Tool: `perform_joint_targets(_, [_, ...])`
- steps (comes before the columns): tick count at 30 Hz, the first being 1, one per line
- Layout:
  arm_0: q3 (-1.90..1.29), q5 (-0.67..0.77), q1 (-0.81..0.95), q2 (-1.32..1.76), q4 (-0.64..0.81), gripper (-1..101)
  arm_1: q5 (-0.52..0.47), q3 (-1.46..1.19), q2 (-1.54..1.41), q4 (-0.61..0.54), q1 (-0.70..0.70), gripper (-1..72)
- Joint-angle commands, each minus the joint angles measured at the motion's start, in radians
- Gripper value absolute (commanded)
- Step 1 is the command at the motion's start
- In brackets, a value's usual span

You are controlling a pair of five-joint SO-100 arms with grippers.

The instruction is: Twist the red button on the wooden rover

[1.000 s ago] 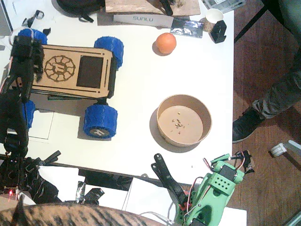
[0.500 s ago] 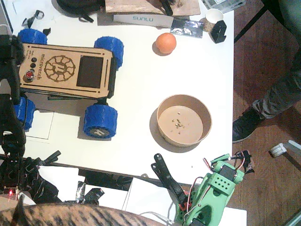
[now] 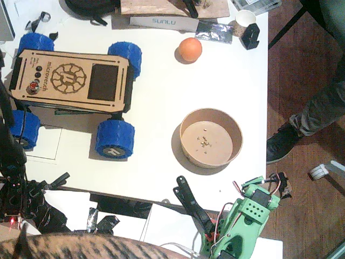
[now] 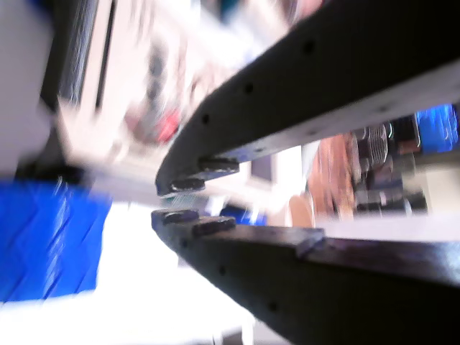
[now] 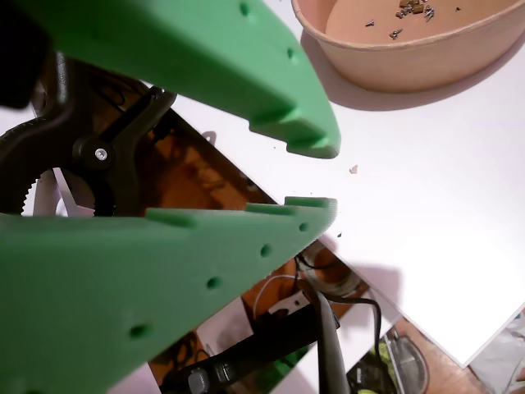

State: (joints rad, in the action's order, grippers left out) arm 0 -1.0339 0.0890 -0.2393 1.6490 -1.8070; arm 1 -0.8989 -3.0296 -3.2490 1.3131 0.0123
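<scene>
The wooden rover (image 3: 73, 81) stands at the table's top left on blue wheels. Its red button (image 3: 33, 87) shows uncovered near the left end of the deck, next to two small black buttons. My black left arm (image 3: 9, 145) runs along the left edge of the fixed view, clear of the rover. In a blurred wrist view my left gripper (image 4: 175, 200) has its black jaws almost together with nothing between them, and a blue wheel (image 4: 43, 237) lies to the left. My green right arm (image 3: 249, 209) rests at the bottom. My right gripper (image 5: 316, 176) holds nothing, only a narrow gap at its tips.
An orange ball (image 3: 190, 49) lies right of the rover. A brown bowl (image 3: 211, 138) with small screws sits at centre right. Clutter lines the table's far edge, with a small cup (image 3: 246, 18). A person's leg and shoe (image 3: 285, 141) stand beside the table on the right.
My left arm has drawn back leftward off the rover's left end, and the red button and black buttons now show. The right arm has not moved.
</scene>
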Motion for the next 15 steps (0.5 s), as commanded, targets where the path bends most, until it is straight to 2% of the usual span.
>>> perform_joint_targets(1, [-0.057, 0.015, -0.006, 0.242, -0.035, 0, -0.009, 0.005, -0.002, 0.011, -0.005, 2.5])
perform_joint_targets(5, [-0.262, 0.014, -0.006, 0.488, 0.008, 0, -0.009, 0.005, -0.002, 0.011, -0.005, 2.5])
perform_joint_targets(11, [-0.687, 0.002, -0.008, 0.943, 0.187, 0, -0.009, 0.005, -0.002, 0.011, -0.005, 2.5])
perform_joint_targets(15, [-0.853, 0.002, -0.008, 1.183, 0.242, 0, -0.009, 0.005, -0.002, 0.011, -0.005, 2.5])
